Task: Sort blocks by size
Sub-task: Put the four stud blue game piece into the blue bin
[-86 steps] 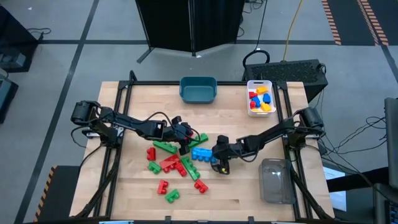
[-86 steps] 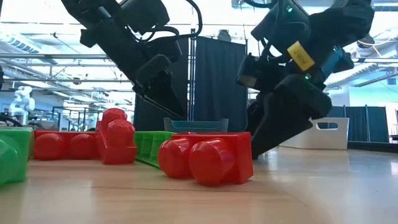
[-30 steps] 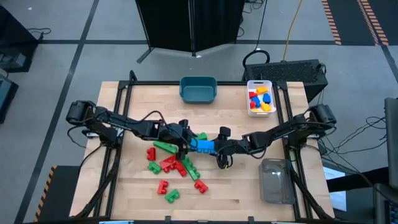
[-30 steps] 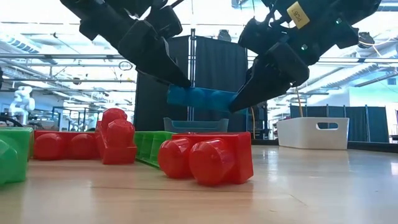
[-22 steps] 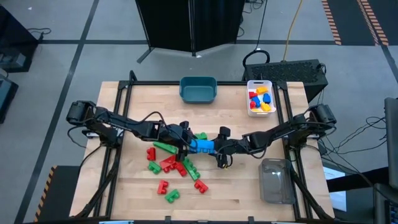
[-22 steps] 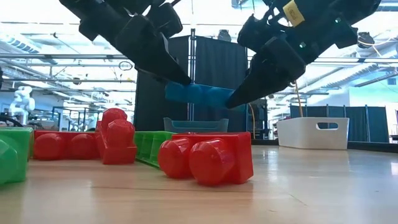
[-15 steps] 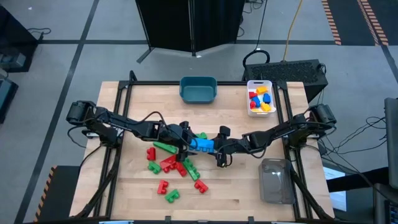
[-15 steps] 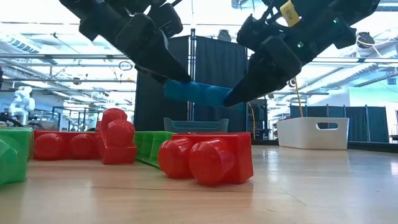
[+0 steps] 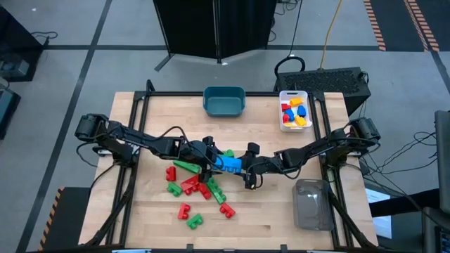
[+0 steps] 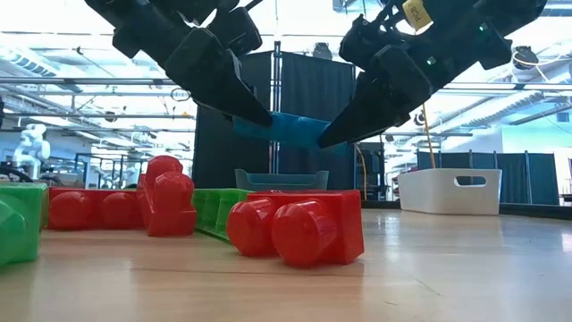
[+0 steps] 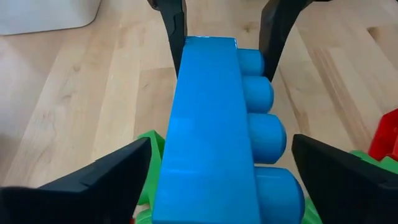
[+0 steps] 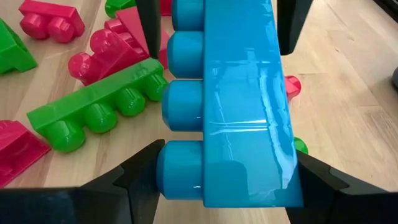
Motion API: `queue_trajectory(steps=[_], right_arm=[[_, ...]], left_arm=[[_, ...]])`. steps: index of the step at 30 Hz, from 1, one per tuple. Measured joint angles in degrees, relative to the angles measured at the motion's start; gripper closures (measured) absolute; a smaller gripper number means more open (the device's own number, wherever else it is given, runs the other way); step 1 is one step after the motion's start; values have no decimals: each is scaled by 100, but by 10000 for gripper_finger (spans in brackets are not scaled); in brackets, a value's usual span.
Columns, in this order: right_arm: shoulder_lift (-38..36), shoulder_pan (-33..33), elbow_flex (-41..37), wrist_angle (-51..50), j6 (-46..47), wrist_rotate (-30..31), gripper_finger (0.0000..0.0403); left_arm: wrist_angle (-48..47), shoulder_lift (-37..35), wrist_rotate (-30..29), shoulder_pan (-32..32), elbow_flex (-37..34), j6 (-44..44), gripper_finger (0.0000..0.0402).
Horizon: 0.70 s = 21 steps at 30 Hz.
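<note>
Two grippers are meeting over the middle of the table, with one long blue block [image 9: 227, 164] spanning the gap between them, lifted clear of the wood. I'm watching the left gripper [image 9: 209, 159] at the block's near end: its jaws are spread wide but closing now, and in the left wrist view its fingers [image 11: 106, 177] are sitting well off the block's flanks. The right gripper [image 9: 247, 166] is clamped across the other end, its jaws narrower than a few seconds ago, so I'm reading this as a handover with the right arm carrying the weight. The block is also riding slightly higher in the low view [image 10: 284, 129] than it was a moment back. Below it, the red and green blocks [image 9: 193, 186] are lying scattered on the table [image 9: 281, 218]. My guess is the block is heading for a bin on the right, perhaps the clear bin [image 9: 311, 204].
</note>
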Motion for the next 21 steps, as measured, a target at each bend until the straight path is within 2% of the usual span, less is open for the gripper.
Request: queue_trajectory(steps=[11,17,21], right_arm=[[0,0,0,115,-4,-60,153],[0,-13,0,80,125,-186,107],[-102,-45,4,-97,576,206,85]], left_arm=[[4,0,4,2,0,26,148],[-8,-3,-112,111,0,39,157],[30,-60,-74,355,0,49,159]])
